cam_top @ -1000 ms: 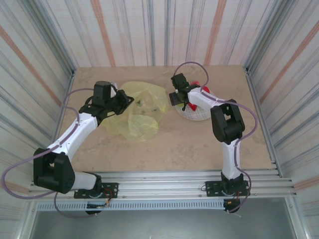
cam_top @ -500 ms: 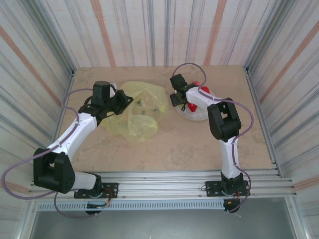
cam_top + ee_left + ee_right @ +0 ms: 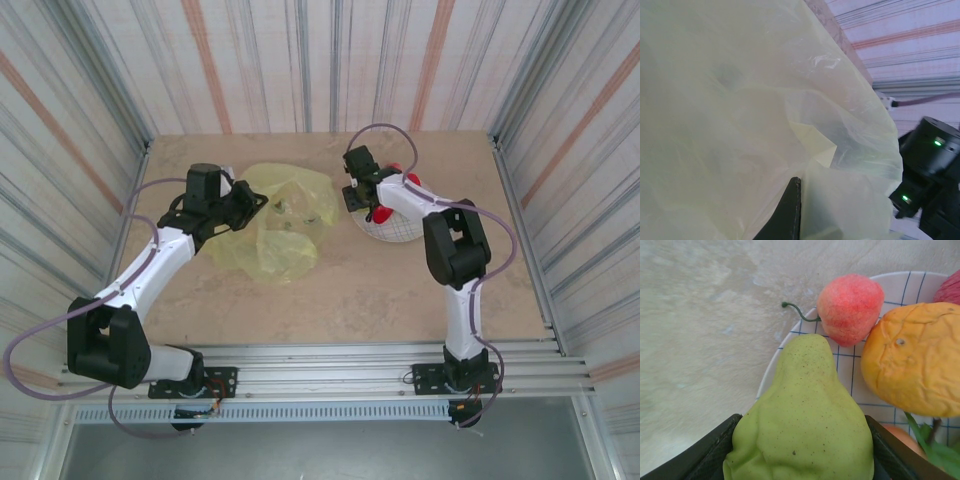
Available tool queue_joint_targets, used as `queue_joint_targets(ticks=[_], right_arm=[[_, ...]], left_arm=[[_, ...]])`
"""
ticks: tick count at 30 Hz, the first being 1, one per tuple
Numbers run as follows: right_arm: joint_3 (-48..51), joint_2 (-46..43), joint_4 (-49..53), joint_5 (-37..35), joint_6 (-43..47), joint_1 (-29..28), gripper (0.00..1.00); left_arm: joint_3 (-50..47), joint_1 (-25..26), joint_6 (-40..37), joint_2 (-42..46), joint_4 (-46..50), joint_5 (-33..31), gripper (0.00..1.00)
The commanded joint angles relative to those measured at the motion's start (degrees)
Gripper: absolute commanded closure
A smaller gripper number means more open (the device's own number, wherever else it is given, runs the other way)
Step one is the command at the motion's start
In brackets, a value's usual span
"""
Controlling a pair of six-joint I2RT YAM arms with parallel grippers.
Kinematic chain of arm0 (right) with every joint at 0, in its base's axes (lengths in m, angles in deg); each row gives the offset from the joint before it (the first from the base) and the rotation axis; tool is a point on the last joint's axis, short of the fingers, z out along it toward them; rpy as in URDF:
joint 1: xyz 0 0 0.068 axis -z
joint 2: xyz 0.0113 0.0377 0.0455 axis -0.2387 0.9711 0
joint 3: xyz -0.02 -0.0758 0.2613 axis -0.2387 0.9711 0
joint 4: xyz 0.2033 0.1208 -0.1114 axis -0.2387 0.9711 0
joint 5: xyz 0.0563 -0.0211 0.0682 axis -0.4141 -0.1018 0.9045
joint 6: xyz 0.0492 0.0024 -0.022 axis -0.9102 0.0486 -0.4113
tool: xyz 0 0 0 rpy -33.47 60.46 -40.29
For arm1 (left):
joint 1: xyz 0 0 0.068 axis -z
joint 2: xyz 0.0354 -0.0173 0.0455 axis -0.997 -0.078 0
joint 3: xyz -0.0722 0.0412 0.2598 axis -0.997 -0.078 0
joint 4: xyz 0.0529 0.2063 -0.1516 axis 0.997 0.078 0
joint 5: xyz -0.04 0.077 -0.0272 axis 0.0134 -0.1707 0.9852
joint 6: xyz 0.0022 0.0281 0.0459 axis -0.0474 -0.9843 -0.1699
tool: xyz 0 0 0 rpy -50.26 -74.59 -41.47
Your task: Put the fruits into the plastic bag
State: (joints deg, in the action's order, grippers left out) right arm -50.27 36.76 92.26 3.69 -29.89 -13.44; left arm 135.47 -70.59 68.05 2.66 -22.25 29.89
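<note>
**A:** Where do the right fingers (image 3: 362, 203) stand, and how much room is around them?

**B:** They are over the plate (image 3: 402, 236), at the rim nearest the plastic bag (image 3: 280, 225). They are closed on the green pear (image 3: 805, 410), with a dark finger against each flank. Between them and the left fingers (image 3: 252, 205) there is a strip of bare bench (image 3: 380, 290), then the bag's crinkled edge. Behind the arms, the bench is open all the way to the metal rail (image 3: 380, 352). Ahead of the fingers, the striped back wall (image 3: 330, 70) stands near the plate. The side wall is well apart from it.

**A:** And the left fingers?

**B:** They are shut on the bag's film at its edge. The yellow sheet spreads from them toward the right fingers.

**A:** What does the right wrist camera add to the top view?

**B:** It shows that the pear's narrow end points away from the fingers and that its body lies across the plate's rim. Just past its tip is a pink-red fruit (image 3: 850, 307) with a curled stem. An orange fruit (image 3: 912, 360) sits just beside the pear. The top view gives the red fruits (image 3: 410, 180) as small spots, but it shows both arms and the walls.

**A:** And the left wrist camera?

**B:** It shows translucent film folded close around one dark finger (image 3: 789, 210). Beyond the bag's edge is a black arm joint (image 3: 932, 145) with green lights.
</note>
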Motion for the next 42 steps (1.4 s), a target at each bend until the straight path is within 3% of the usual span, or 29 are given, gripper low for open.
queue_joint_targets(ticks=[1,5,11,18,28,33,38,42], right_arm=[[2.72,-8.2,-1.85,4.38,-1.56,-0.46,0.45],[11.57,-17.03,-5.33,9.45,-4.13,-0.44,0.46],[31.45,-32.87,-16.63,24.6,-9.65,-1.34,0.47],[45.57,-37.03,-31.03,25.79,-15.22,-8.62,0.48],[38.55,-23.31,-46.16,21.49,-15.77,-16.08,0.5],[37.03,-20.12,-52.26,21.22,-19.97,-16.64,0.49],[34.26,-17.58,-52.76,16.92,-20.8,-18.24,0.49],[34.52,-19.28,-49.27,18.05,-22.3,-14.88,0.48]], left_arm=[[-0.63,-0.61,0.85,0.86,-0.25,0.83,1.0],[-0.66,-0.64,1.09,0.92,-0.29,1.09,1.0],[-0.57,-0.54,1.87,1.33,-0.59,1.58,1.0],[-0.8,-0.44,3.05,1.09,-1.44,2.66,1.0],[-0.59,0.48,3.49,0.85,-1.97,3.08,1.0],[-0.76,1.31,2.97,0.85,-2.11,3.26,1.0],[0.38,2.96,3.29,-0.04,-2.26,5.35,1.0],[1.73,5.28,4.02,-0.04,-2.64,6.07,1.0]])
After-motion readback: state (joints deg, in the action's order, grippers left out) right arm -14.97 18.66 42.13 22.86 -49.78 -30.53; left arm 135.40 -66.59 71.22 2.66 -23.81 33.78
